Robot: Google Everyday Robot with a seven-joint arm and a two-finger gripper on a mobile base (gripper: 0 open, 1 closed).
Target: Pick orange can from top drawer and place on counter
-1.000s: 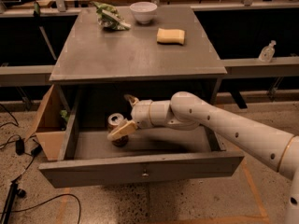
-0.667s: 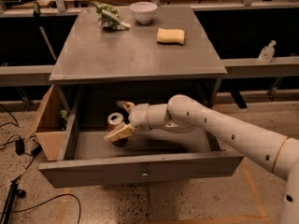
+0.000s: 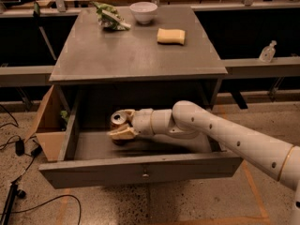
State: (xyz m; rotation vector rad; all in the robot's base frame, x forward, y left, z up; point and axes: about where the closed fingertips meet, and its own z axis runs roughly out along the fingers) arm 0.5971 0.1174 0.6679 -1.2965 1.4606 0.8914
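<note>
The orange can stands upright in the open top drawer, left of its middle, silver top showing. My gripper reaches into the drawer from the right on a white arm. Its pale fingers lie against the can's near and far sides, closing on it. The can's middle is hidden behind the near finger, and it sits low, near the drawer floor. The grey counter is above the drawer.
On the counter are a white bowl, a yellow sponge and a green-and-white bag at the back. A cardboard box stands left of the drawer. A small bottle sits on the rail at right.
My gripper has partly closed inside the drawer. Its fingers now straddle the can, which has stayed in about the same place.
</note>
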